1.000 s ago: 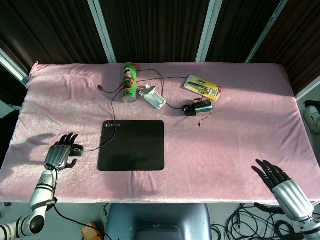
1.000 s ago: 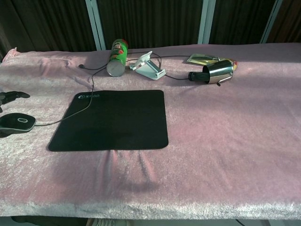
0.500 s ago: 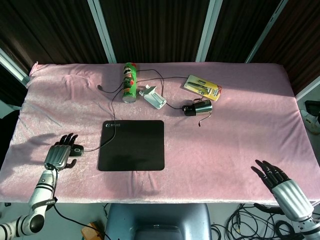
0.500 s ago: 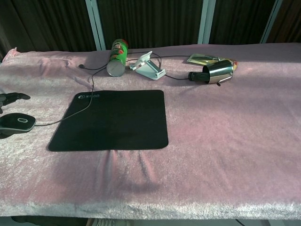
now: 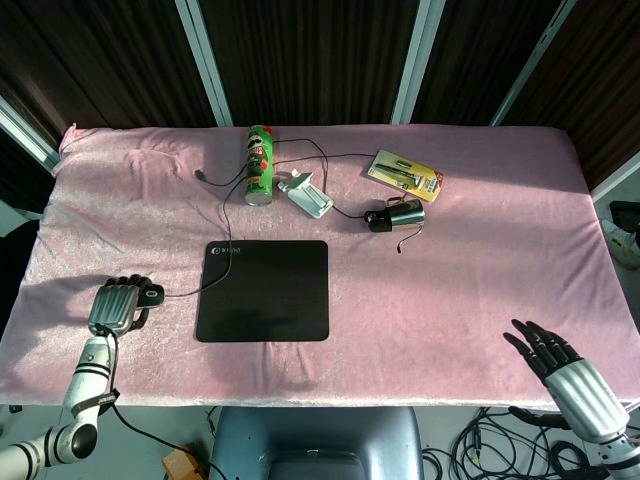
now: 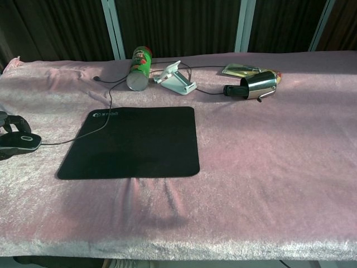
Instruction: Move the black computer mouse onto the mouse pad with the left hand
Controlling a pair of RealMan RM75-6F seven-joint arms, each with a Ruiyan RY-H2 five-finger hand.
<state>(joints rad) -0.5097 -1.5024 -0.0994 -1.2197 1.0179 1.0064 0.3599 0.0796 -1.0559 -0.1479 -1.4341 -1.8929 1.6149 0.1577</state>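
Left hand (image 5: 118, 305) sits low on the left of the frame, fingers curled over the mouse (image 5: 150, 295), grasping it on the pink cloth (image 5: 480, 250). The mouse lies just left of the pad (image 5: 263, 290), not on it yet. From the chest view it shows at the far left edge (image 6: 19, 142), dark fingers (image 6: 11, 123) wrapped behind it. Looks a light, hard, smooth shell, likely slippery, so the sides are the place to take it, thumb against fingers. Its cable (image 5: 215, 270) runs across the pad's upper left corner toward the can (image 5: 259, 164), and may tug back. Right hand (image 5: 565, 375), lower right, is spread and holds nothing.
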